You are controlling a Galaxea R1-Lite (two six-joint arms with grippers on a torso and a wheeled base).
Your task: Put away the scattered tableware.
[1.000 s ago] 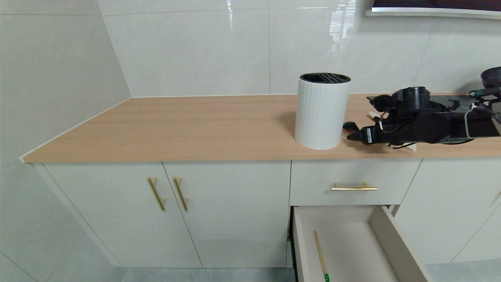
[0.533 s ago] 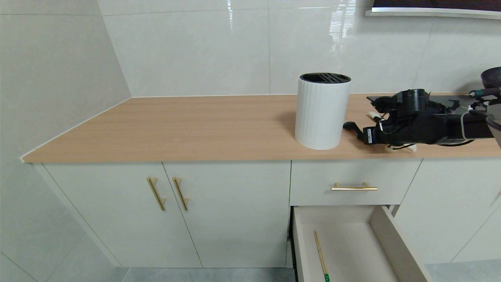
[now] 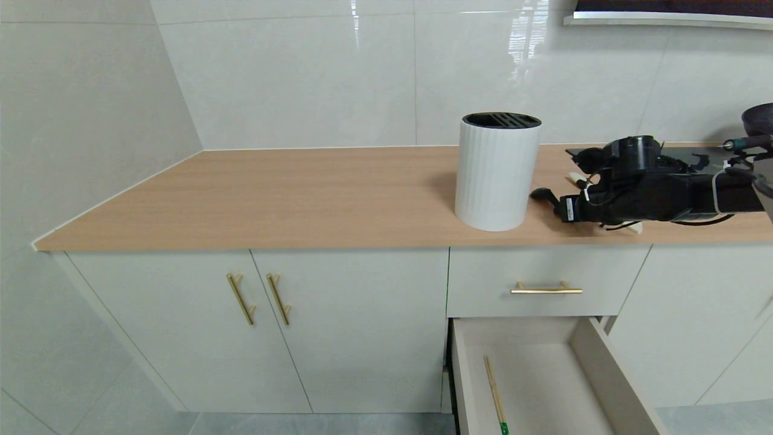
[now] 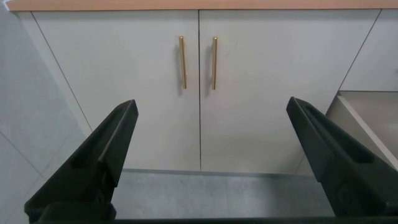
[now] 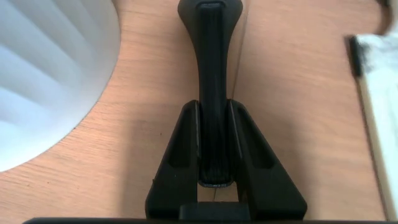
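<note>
Black handle [image 5: 211,62] runs straight out from the right gripper [image 5: 212,112], whose fingers are clamped on it, free end just beside the white holder [image 3: 496,175] on the counter [image 3: 302,193].

White holder [image 3: 497,172] stands just left of the black handle [image 5: 211,74] in my right gripper [image 3: 561,204] — blocked there; past the holder I get open counter [image 3: 302,193] — open drawer [image 3: 543,386] below
</note>
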